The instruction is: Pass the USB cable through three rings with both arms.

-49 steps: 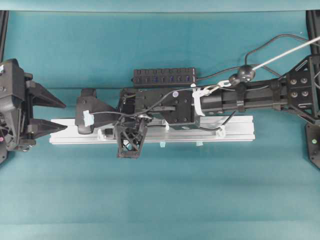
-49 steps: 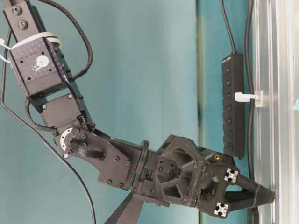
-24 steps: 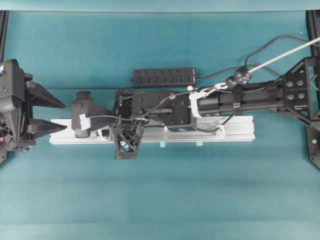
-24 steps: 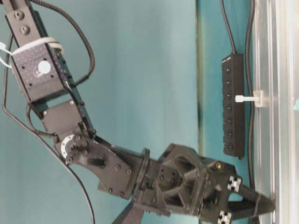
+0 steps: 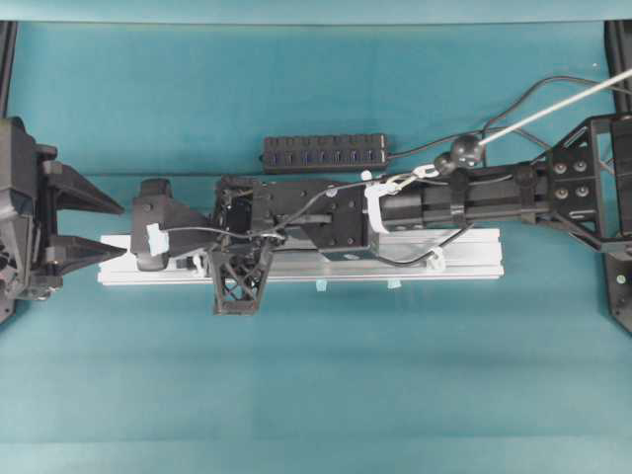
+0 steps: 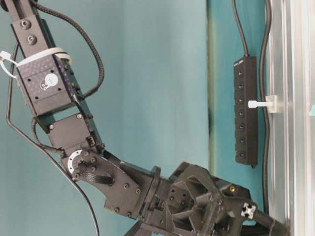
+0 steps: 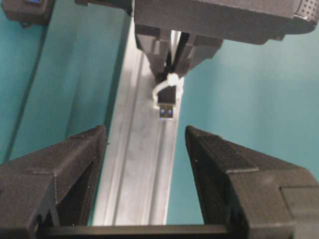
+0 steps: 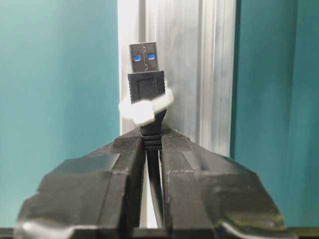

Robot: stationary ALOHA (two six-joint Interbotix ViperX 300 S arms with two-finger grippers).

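The USB cable's plug sticks out ahead of my right gripper, which is shut on the ribbed collar behind it. A white ring circles the plug's black body. In the left wrist view the plug points at me from that ring, a short way beyond my left gripper, whose fingers stand wide apart, astride the rail with nothing between them. From overhead the right gripper lies along the rail's left end, facing the open left gripper. Another ring has the cable through it.
The silver rail runs left to right across the teal table. A black multi-port hub lies behind it, and it shows at table level too. Small teal tabs sit on the rail's front edge. The right arm hangs low over the rail.
My right arm has slid left along the rail, carrying the plug closer to the left gripper. The left gripper has stayed open and shifted only slightly.
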